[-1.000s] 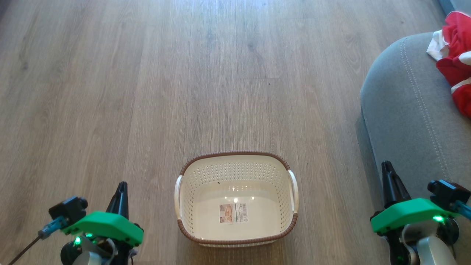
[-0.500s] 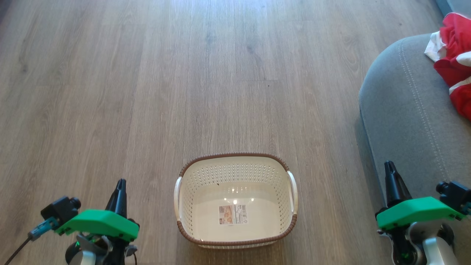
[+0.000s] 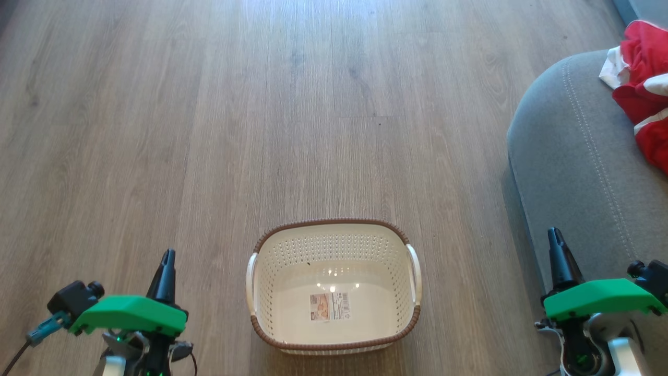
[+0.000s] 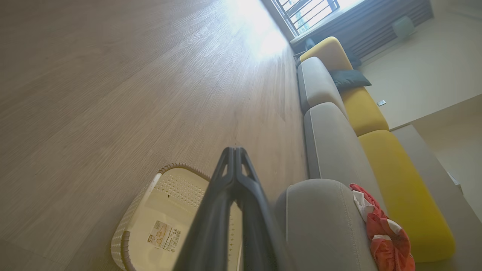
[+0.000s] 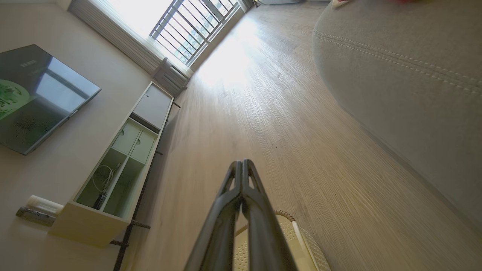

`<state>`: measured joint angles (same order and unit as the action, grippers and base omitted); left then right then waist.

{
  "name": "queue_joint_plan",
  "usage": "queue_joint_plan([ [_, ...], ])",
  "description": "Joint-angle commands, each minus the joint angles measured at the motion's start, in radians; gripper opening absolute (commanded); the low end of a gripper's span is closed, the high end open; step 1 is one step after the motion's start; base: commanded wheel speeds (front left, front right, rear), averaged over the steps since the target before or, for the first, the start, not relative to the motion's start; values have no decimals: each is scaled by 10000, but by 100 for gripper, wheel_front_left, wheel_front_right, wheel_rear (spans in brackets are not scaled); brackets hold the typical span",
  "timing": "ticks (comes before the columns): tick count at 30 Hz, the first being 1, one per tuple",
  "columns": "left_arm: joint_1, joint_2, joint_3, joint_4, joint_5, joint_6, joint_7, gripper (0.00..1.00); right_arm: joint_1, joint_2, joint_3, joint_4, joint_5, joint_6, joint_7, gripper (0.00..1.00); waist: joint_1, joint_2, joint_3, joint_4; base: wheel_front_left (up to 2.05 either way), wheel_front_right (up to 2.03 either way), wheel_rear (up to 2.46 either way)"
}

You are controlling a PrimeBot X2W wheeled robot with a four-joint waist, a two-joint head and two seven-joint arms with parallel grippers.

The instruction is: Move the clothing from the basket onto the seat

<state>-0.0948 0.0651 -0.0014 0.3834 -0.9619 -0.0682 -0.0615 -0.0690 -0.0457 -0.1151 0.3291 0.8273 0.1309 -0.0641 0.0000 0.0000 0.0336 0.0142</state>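
The cream basket (image 3: 334,237) with its brown rim stands on the floor low in the head view, holding nothing but a paper label; it also shows as basket (image 4: 143,222) and basket (image 5: 301,241). Red and white clothing (image 3: 644,89) lies on the grey seat (image 3: 574,156) at the right edge, also seen as clothing (image 4: 384,229) on the seat (image 4: 320,226). My left gripper (image 3: 168,255) is shut and empty, left of the basket. My right gripper (image 3: 554,232) is shut and empty, in front of the seat's rounded corner.
Bare wooden floor (image 3: 261,104) stretches ahead of the basket. More grey and yellow sofa cushions (image 4: 361,109) run along the wall beyond the seat. A low cabinet (image 5: 124,158) and a wall screen (image 5: 34,94) stand across the room.
Both grippers have moved a little outward in the head view, still shut. The picture has shifted slightly, with the basket and seat a touch lower.
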Motion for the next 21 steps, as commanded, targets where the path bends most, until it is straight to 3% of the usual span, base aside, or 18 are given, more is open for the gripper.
queue_joint_plan([
  [1, -252, 31, 261, -401, -298, -67, 86, 0, -336, -47, 84, -392, 361, 0, 77, 0, 0, 0, -8, -4, 0, 0, 0],
  [21, -213, -28, 555, -722, -2322, -251, 633, 0, -354, -47, 60, -540, 2807, -1, 635, 0, 0, 0, -105, -49, 0, 0, 0],
])
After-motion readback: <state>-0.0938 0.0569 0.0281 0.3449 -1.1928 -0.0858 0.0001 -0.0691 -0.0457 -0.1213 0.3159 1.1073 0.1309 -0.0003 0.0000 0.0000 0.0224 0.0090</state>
